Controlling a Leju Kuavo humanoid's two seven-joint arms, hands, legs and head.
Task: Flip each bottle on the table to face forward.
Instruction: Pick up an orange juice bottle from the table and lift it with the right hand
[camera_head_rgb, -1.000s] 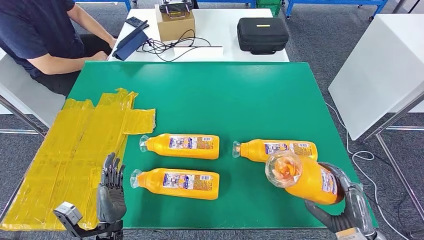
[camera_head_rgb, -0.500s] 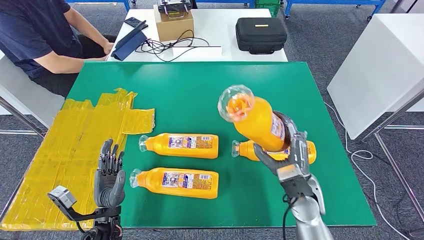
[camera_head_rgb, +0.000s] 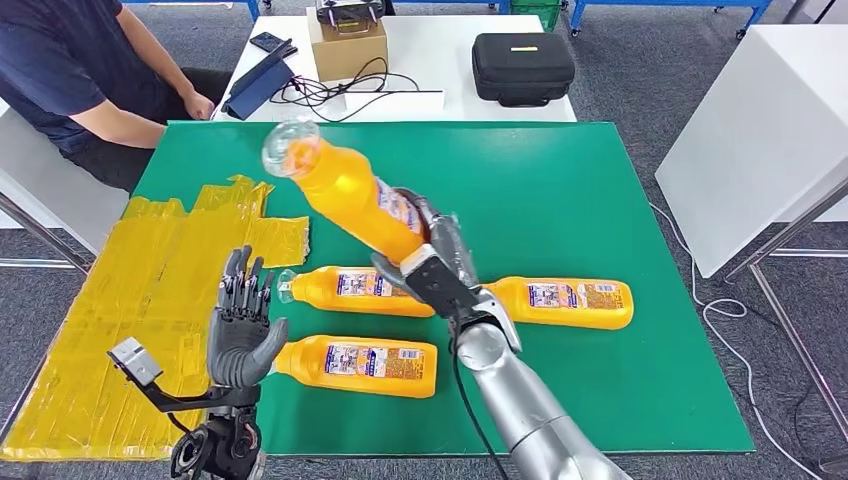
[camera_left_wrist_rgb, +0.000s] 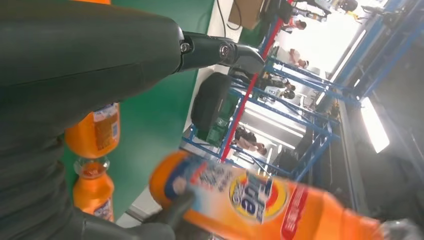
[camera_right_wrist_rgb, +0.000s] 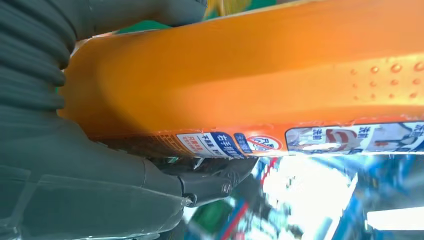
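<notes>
You have a flat green-topped table (camera_head_rgb: 560, 180) carrying 3 orange plastic bottles lying on their sides (camera_head_rgb: 372, 290) (camera_head_rgb: 358, 366) (camera_head_rgb: 565, 302), and a crinkled patch of yellow tape sheeting (camera_head_rgb: 150, 300) covering its left part.

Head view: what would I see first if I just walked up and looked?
First, the orange bottle held up in the air over the green table by the right hand. Next, three more bottles lying flat on the table under it, and crinkly yellow tape along the table's left side.
</notes>
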